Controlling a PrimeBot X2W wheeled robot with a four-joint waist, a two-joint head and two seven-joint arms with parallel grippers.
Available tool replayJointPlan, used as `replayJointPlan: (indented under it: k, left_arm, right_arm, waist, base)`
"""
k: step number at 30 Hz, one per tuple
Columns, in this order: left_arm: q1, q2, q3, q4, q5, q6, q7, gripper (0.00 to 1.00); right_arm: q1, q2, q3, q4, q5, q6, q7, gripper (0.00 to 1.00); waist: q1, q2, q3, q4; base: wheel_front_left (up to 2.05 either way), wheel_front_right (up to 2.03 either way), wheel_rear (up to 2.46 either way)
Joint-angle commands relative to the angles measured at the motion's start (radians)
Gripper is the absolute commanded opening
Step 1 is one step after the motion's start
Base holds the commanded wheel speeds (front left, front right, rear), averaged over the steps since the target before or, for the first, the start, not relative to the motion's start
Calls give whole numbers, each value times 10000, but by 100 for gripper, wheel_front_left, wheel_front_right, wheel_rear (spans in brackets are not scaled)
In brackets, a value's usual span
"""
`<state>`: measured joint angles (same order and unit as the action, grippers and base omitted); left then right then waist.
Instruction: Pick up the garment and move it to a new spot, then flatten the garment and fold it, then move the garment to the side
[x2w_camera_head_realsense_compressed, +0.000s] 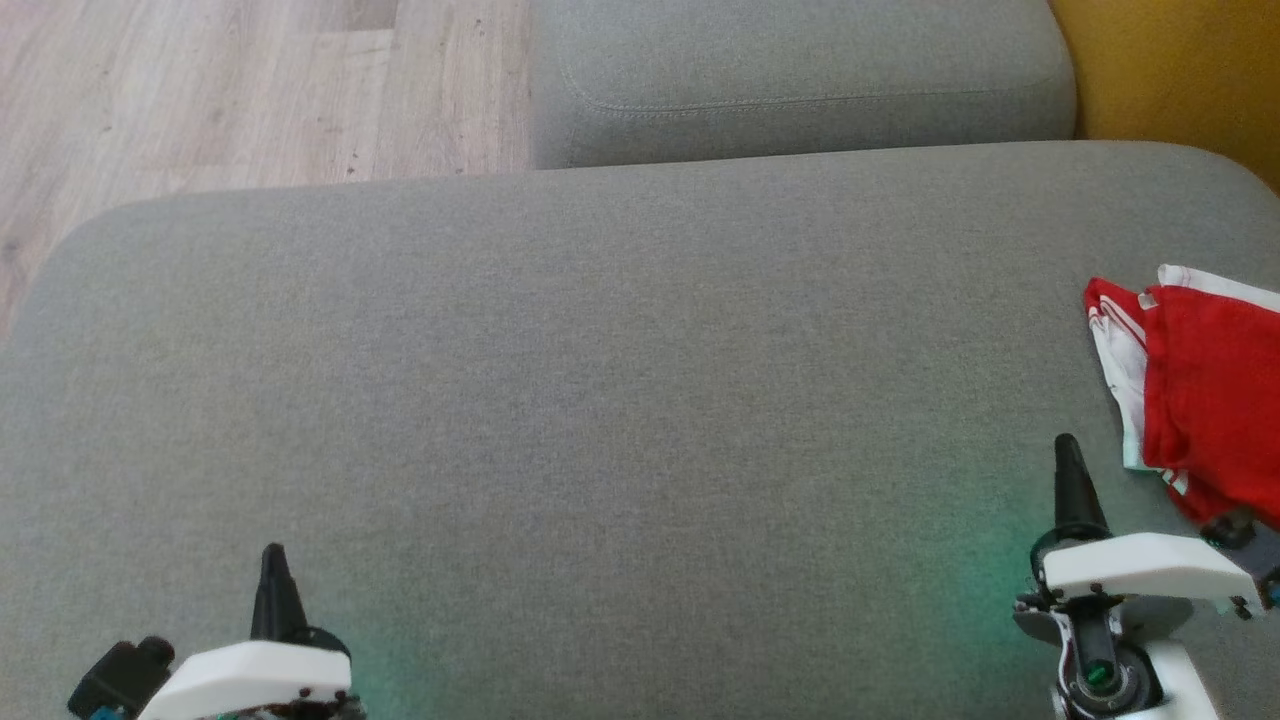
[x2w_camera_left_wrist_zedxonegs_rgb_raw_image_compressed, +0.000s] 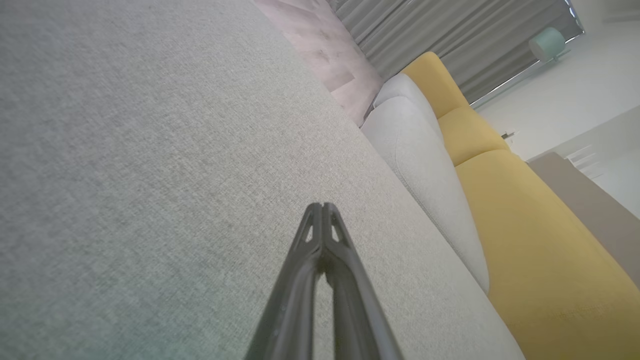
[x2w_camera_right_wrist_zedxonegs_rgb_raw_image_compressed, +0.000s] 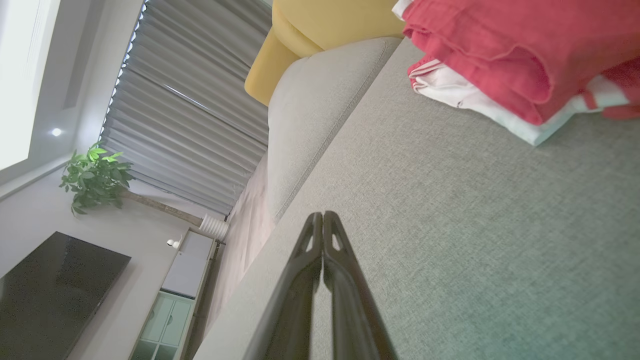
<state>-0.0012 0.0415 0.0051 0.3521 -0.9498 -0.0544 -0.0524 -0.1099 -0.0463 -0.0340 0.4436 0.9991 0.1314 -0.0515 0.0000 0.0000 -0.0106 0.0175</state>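
Just to the right of the right gripper (x2w_camera_head_realsense_compressed: 1068, 445), and a little ahead of its tips, the red and white garment (x2w_camera_head_realsense_compressed: 1215, 390) lies folded in a small stack on the grey cushion (x2w_camera_head_realsense_compressed: 600, 420), near that cushion's right edge. The right gripper's two dark fingers are pressed together, pinching nothing, and they stand near the cloth but apart from it. In the right wrist view the garment sits up and to the right of the closed tips, red layers over a white edge. Well off to the left, the left gripper (x2w_camera_head_realsense_compressed: 272, 555) likewise has its fingers pressed tight together over plain grey fabric. Ahead of both grippers lie a second grey cushion (x2w_camera_head_realsense_compressed: 800, 90), a yellow seat (x2w_camera_head_realsense_compressed: 1170, 70) and wooden floor (x2w_camera_head_realsense_compressed: 200, 100).
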Motion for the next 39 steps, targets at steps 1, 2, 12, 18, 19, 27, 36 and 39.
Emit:
replayJointPlan:
  k: [1,2,12,18,19,27,36,39]
  left_arm:
    - [-498,53,311,-346,-271,-91,66,0]
    - [-509,53,326,-359,-388,-103,96,0]
    - [-614,60,469,-492,-1556,-227,389,0]
    - [-678,63,555,-572,-2258,-302,566,0]
    - [-688,64,569,-586,-2375,-315,595,0]
    - [-763,69,669,-679,-3195,-402,801,0]
    - [-858,74,798,-799,-4248,-514,1066,0]
    - [-890,76,841,-839,-4600,-551,1155,0]
  right_arm:
    - [-234,-33,76,-442,275,-4,78,0]
    - [-229,-33,60,-471,383,-4,107,0]
    - [-182,-34,-102,-757,1458,-5,397,0]
    - [-154,-35,-199,-928,2105,-5,572,0]
    - [-149,-35,-215,-957,2213,-5,601,0]
    - [-116,-36,-329,-1158,2967,-6,804,0]
    - [-74,-37,-474,-1415,3938,-6,1066,0]
    - [-60,-37,-523,-1501,4261,-6,1153,0]
  waist:
    - [0,0,3,-3]
    - [0,0,5,-6]
    - [0,0,30,-38]
    - [0,0,45,-57]
    - [0,0,47,-60]
    - [0,0,65,-82]
    - [0,0,87,-111]
    - [0,0,94,-121]
  base:
    - [0,0,0]
    - [0,0,0]
    - [0,0,0]
    - [0,0,0]
    - [0,0,0]
    - [0,0,0]
    - [0,0,0]
    - [0,0,0]
